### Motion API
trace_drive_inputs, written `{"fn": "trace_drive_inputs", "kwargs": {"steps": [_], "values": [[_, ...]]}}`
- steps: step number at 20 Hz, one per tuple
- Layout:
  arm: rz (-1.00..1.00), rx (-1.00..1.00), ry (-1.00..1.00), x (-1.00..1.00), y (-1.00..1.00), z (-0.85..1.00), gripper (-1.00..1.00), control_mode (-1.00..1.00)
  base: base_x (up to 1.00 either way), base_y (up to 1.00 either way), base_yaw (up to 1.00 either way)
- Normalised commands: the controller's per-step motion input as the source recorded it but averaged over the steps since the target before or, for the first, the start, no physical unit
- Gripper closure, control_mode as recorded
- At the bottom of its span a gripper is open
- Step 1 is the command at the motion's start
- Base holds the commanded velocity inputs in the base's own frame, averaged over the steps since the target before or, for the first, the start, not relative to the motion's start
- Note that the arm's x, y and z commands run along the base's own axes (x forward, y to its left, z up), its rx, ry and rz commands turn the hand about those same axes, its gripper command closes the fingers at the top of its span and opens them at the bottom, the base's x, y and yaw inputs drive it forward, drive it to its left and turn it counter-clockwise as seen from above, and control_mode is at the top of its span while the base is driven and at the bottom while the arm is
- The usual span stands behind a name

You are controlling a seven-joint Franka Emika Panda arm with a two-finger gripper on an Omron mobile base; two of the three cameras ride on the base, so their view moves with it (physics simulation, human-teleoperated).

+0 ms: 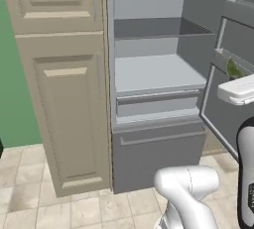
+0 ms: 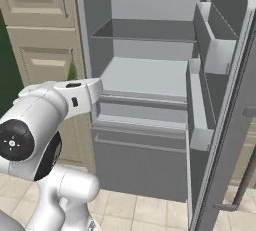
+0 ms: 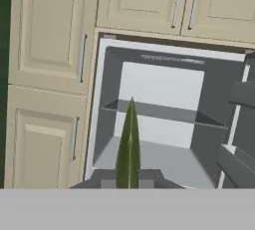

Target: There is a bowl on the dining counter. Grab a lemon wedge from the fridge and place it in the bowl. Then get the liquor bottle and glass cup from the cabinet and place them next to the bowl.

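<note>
kitchen, beige cupboard point(image 1: 64, 99) left of frame, tile floor | fridge point(image 2: 145, 75) open, ctr frame, shelves bare | gripper point(image 3: 128, 181) bottom ctr of hand view, jaws pinched on lemon wedge point(image 3: 128, 144), thin dark green sliver standing up betw tips | risk: narrow grip, wedge could slip out or twist on swing away; arm close to open door point(image 2: 225, 125), right of frame
</note>
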Motion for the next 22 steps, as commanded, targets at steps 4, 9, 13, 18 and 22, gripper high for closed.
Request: {"fn": "trace_drive_inputs", "kwargs": {"steps": [4,9,13,18,22], "values": [[0.00,0.00,0.00,0.00,0.00,0.00,1.00,1.00,-1.00,0.00,0.00],[0.00,0.00,0.00,0.00,0.00,0.00,1.00,1.00,-1.00,0.00,-0.03],[0.00,0.00,0.00,0.00,0.00,0.00,1.00,1.00,-1.00,-0.07,-0.14],[0.00,0.00,0.00,0.00,0.00,0.00,1.00,1.00,-1.00,-0.12,-0.24],[0.00,0.00,0.00,0.00,0.00,0.00,1.00,1.00,-1.00,-0.13,-0.27]]}}
